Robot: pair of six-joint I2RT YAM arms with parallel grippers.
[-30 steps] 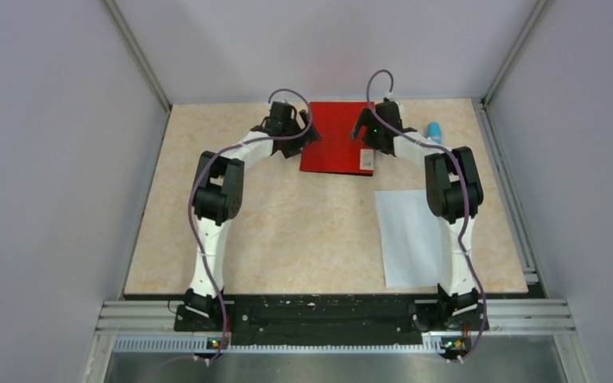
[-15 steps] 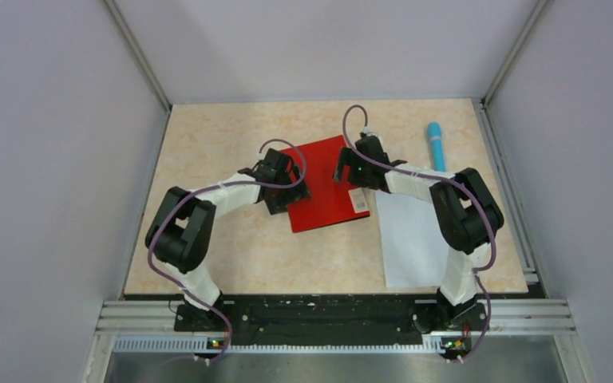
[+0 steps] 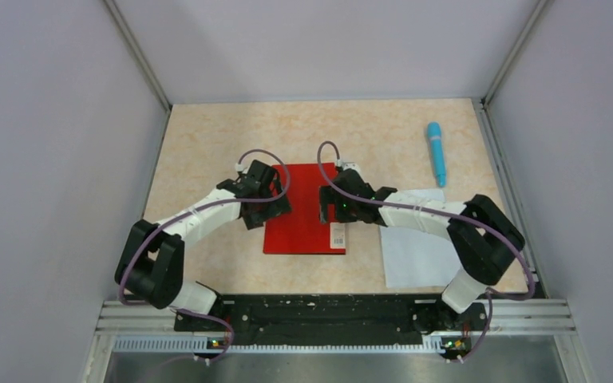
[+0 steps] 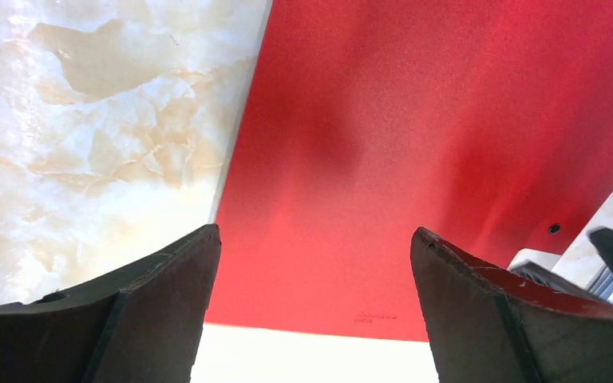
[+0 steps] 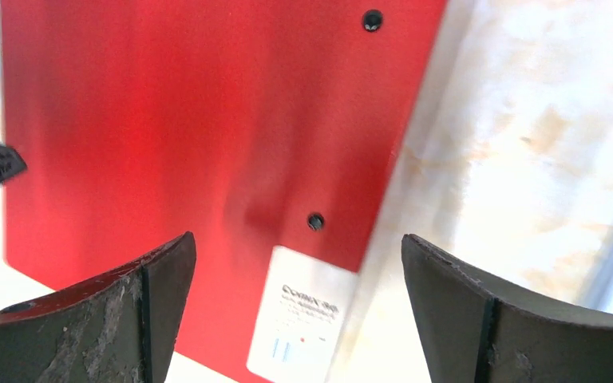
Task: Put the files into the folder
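The red folder (image 3: 303,211) lies closed and flat in the middle of the table, its white label (image 3: 338,234) near its right edge. It fills the left wrist view (image 4: 447,144) and shows in the right wrist view (image 5: 191,128) with the label (image 5: 303,315). My left gripper (image 3: 265,209) is open over the folder's left edge. My right gripper (image 3: 334,209) is open over its right edge. Whether the fingers touch the folder I cannot tell. The white paper sheet (image 3: 411,247) lies on the table to the folder's right, partly under my right arm.
A blue pen (image 3: 437,152) lies at the back right of the table. Grey walls close in the table on the left, back and right. A metal rail runs along the near edge.
Both grippers have moved toward the near edge, and the folder has slid with them from the back of the table to the middle, ending square to the table.
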